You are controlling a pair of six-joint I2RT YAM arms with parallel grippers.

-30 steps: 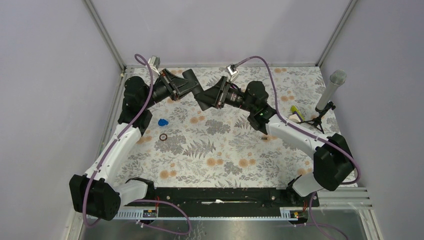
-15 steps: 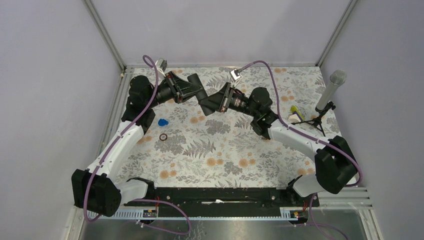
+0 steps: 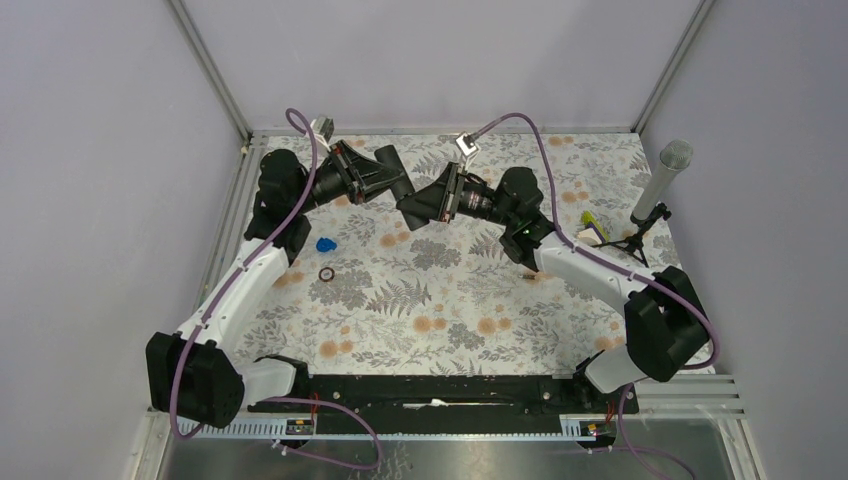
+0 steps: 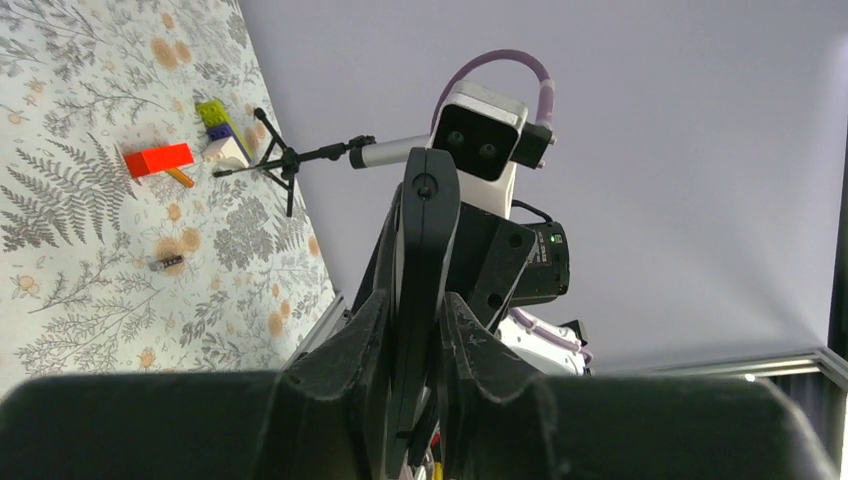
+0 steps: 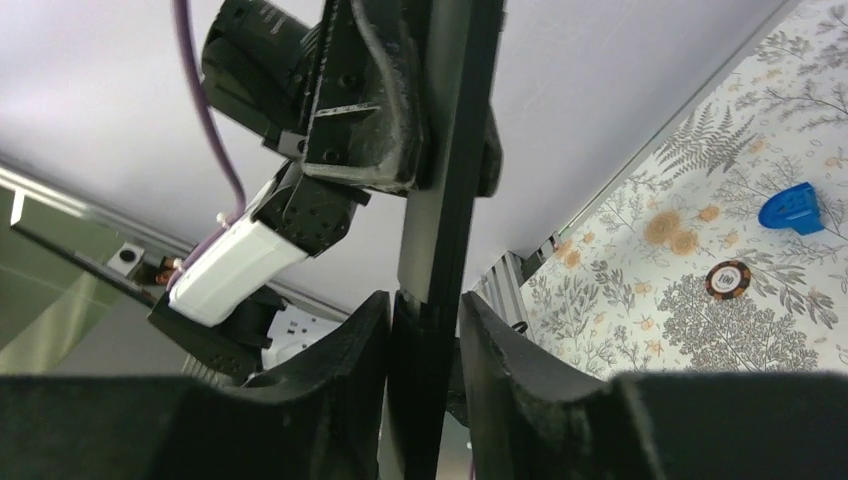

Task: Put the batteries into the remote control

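Your left claw (image 4: 415,310) is clamped tight on the remote control (image 4: 425,230), a slim matte-black bar that rises straight out from between its fingers. Your right claw (image 5: 425,310) sits loosely around the same bar at the opposite end, its black fingers parted wider than the bar with a gap showing. Both sets of fingers are dull moulded plastic with rounded, curving shoulders. Only the left claw holds the bar in the air, clear of the table.

Far beyond the left claw, down on the surface, lies a tiny dark cylinder with a silvery end, apparently one of the batteries (image 4: 165,263). Further out from that claw sit a glossy red block (image 4: 158,158) with square edges and a grey-headed microphone (image 3: 665,180) on a thin black tripod.

Off to the right claw's side and below it, a blue plastic piece (image 5: 790,208) with a rounded top lies near a round dark chip (image 5: 727,279) with a pale-marked rim.

Under both claws the table (image 3: 450,310) wears a pale cloth printed with grey ferns and orange blossoms. Bare aluminium rails edge it, and plain lavender walls close it in.
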